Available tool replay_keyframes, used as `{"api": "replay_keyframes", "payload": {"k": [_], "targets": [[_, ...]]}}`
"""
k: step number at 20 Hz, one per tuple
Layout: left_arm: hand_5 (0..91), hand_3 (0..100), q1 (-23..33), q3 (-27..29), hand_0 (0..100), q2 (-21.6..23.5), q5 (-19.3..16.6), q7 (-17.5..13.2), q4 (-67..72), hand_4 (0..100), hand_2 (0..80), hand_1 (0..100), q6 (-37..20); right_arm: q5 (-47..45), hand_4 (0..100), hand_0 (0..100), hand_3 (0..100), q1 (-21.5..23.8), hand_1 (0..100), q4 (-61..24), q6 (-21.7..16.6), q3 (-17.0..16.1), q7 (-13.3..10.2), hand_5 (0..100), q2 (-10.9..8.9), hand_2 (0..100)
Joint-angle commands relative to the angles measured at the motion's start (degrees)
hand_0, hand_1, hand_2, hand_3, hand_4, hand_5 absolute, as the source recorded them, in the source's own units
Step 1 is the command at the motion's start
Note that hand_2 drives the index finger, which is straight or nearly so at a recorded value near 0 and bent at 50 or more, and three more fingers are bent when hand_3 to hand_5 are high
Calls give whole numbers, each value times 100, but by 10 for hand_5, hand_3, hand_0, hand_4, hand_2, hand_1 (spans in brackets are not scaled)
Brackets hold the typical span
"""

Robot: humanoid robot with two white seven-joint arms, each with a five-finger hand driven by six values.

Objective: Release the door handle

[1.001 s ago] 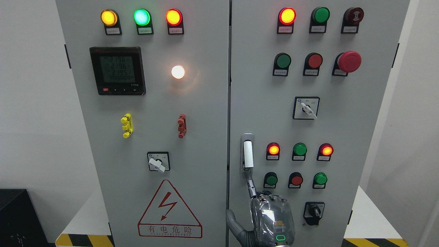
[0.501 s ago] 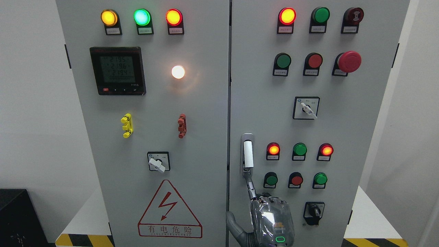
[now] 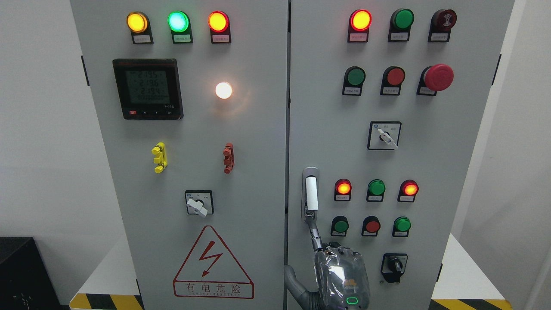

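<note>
One right hand [image 3: 341, 275] in view, wrist cut off below; one finger [image 3: 315, 236] stretched straight, thumb splayed, gripping nothing, tip at the foot of the single white door handle [image 3: 311, 193], upright on the right cabinet door [image 3: 430, 172]. Other fingers hidden.

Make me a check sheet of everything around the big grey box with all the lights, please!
Surface: grey cabinet with two doors; both look closed.
Job's things: white door handle, upright on the right-hand door.
Clutter: nothing seen.
Robot hands: right robot hand sits just below the handle and reaches up to its lower end; whether it grips cannot be told. Left robot hand not in view.
Cables: nothing seen.
Surroundings: big red button, meter screen, glowing white lamp, lightning warning sign, yellow and black floor tape, black box at lower left, white wall.
</note>
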Motion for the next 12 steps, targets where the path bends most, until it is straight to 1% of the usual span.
{"api": "replay_keyframes", "payload": {"k": [1, 12], "targets": [[0, 110, 0, 0, 0, -4, 0, 4, 0, 8, 45, 0, -4, -6, 741, 301, 805, 1, 229, -170, -12, -2, -5, 753, -3, 0], [0, 107, 0, 0, 0, -4, 0, -5, 0, 7, 44, 0, 5, -6, 743, 302, 804, 1, 228, -293, -12, 6, -23, 754, -3, 0]]}}
